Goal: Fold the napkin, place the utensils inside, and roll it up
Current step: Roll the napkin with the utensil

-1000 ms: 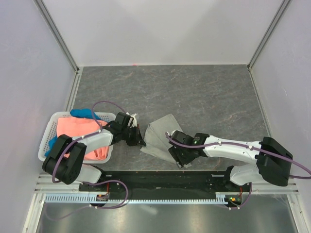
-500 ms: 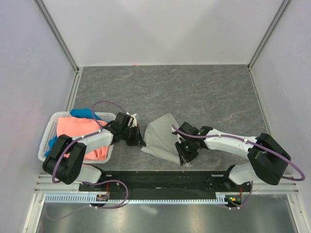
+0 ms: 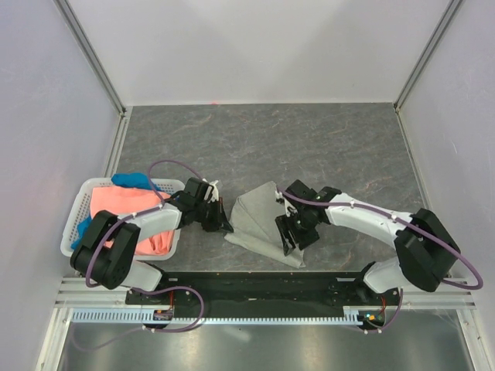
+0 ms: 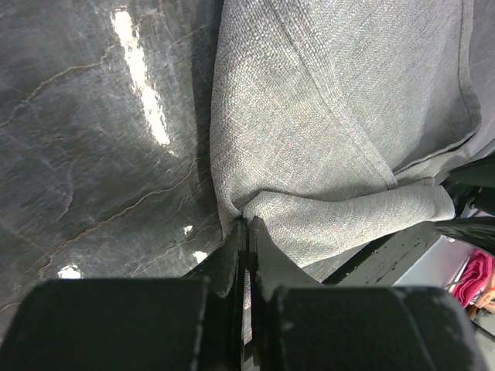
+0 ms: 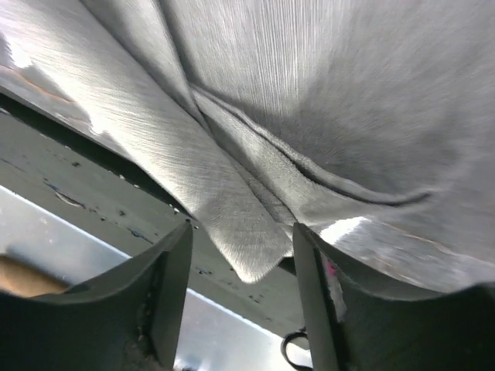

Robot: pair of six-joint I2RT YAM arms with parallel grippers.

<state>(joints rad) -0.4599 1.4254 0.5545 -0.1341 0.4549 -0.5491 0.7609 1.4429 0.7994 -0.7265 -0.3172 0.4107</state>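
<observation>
The napkin [image 3: 259, 216] lies bunched on the near middle of the tabletop [image 3: 309, 147]. The left hand [image 3: 226, 227], reaching low, is clamped on its left edge. The right hand [image 3: 290, 241] angles down at its near-right corner, fingers apart.

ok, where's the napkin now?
Top view: the napkin lies centre, near the front edge, with the left tool shut on its left edge and the right tool over its right side.

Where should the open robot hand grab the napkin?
Probably the pointed near corner of the napkin. It narrows to a thin tip between the open fingers of the right gripper, so come down from above. The left gripper holds the opposite edge.
</observation>
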